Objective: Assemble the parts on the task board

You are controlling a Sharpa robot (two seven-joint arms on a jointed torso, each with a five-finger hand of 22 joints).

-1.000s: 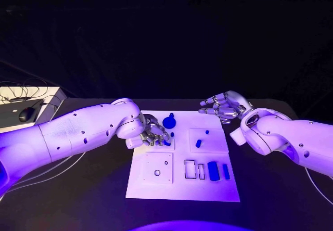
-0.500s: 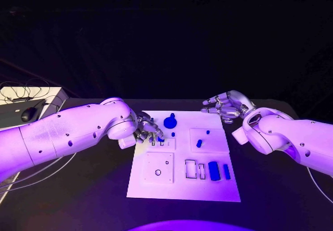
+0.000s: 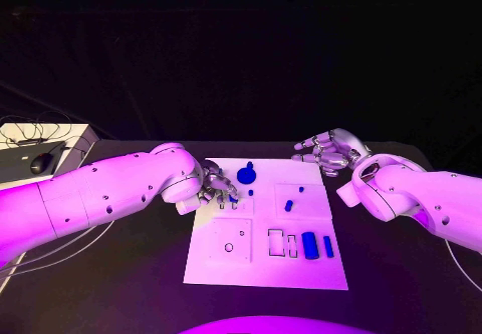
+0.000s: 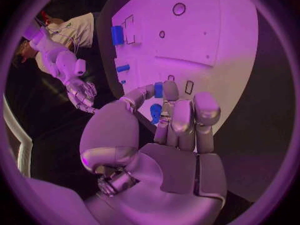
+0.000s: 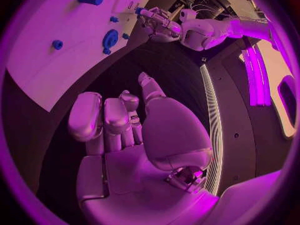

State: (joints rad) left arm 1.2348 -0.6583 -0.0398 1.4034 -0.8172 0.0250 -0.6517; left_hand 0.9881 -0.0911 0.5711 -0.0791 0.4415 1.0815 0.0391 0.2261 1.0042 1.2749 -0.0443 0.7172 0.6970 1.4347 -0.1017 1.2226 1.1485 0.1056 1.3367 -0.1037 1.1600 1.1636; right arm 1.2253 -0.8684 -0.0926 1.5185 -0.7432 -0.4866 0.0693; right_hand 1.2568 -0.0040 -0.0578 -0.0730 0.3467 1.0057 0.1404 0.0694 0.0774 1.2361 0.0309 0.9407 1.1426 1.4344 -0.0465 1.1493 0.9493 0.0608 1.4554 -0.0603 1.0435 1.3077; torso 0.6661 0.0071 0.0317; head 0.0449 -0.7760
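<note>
— White plate, the task board [image 3: 263, 268], lies flat at the centre of the black table [image 3: 120, 292]; small blue parts sit across its upper half and lower right. Which hand is working?

— The left hand [image 3: 217, 189], at the board's upper left edge in the head view; its fingers are curled close together over a small blue piece [image 4: 158, 89], which the wrist view shows pinched between thumb and fingertip; I judge it held, pointing down toward the board.

— And where does it need to go?

— Hard to say for certain; small slots are cut in the board right under those fingertips, one narrow slot [image 4: 189, 87] just beside the piece in the wrist view; my guess is the piece must line its long axis up with that slot and come straight down.

— What else is near it?

— A round blue knob [image 3: 246, 175] just to the right of the fingers, toward the board's top; a short blue peg [image 3: 288, 206] at centre right; two upright blue blocks [image 3: 316, 245] at lower right.

— And the right hand?

— The right hand [image 3: 329, 152] hovers off the board's upper right corner, well apart from the parts; fingers loosely curled and spread, holding nothing; the left hand is plainly nearer.
</note>
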